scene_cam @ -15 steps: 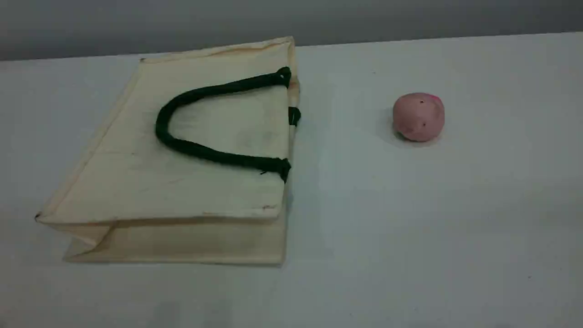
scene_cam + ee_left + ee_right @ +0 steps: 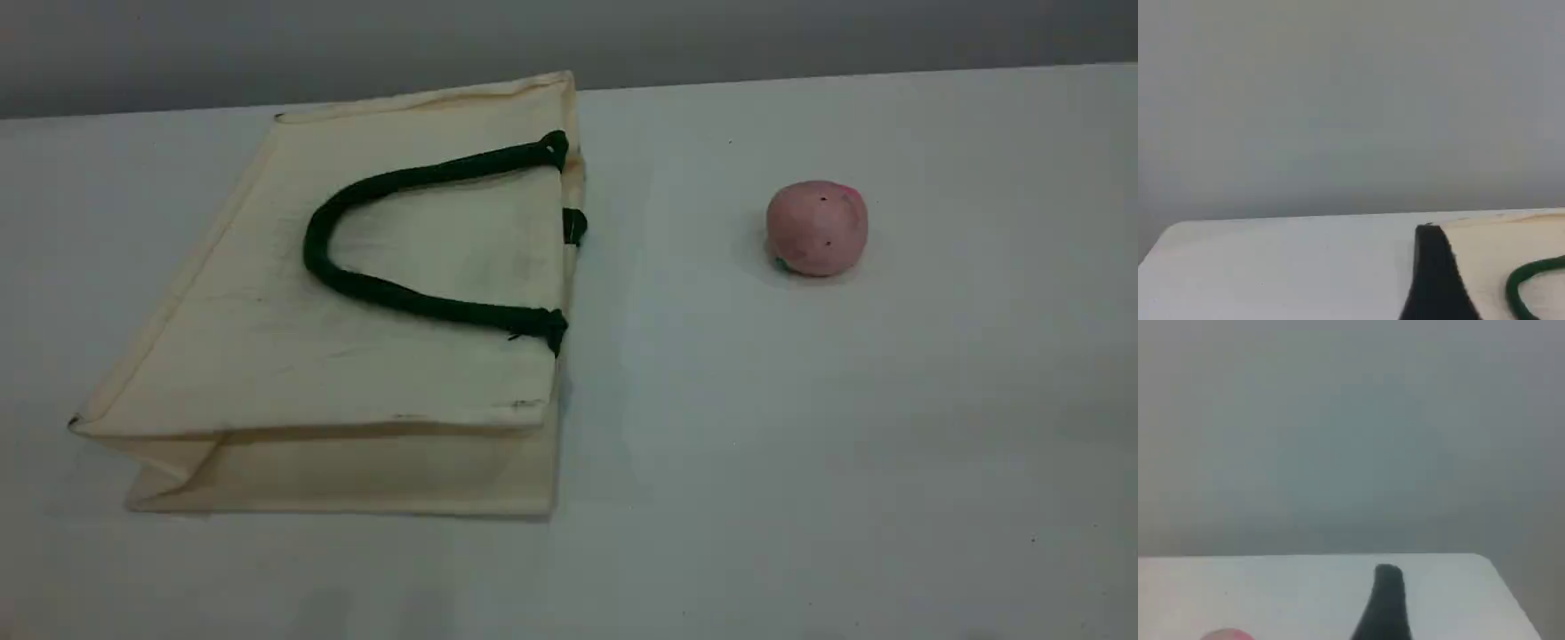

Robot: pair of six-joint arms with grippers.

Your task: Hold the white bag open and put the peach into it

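- Left gripper: one dark fingertip in view; jaws wide, holding nothing; the white bag lies flat on the table ahead of this fingertip and to its right, untouched, its mouth pressed flat.
- Right gripper: jaws at their widest, holding nothing; the peach sits low and to the left of its fingertip, only a pink sliver of it showing there; it is well apart from the bag's mouth.
- Risk, left: a pinch at the rim may take both fabric layers, so the mouth would not open; a pull on the green rope handle may drag the light bag instead of parting it.
- Risk, right: an off-centre close may send the round peach rolling across the table.
- Risk, joint: a slack upper panel may sag, and the peach would strike the rim.
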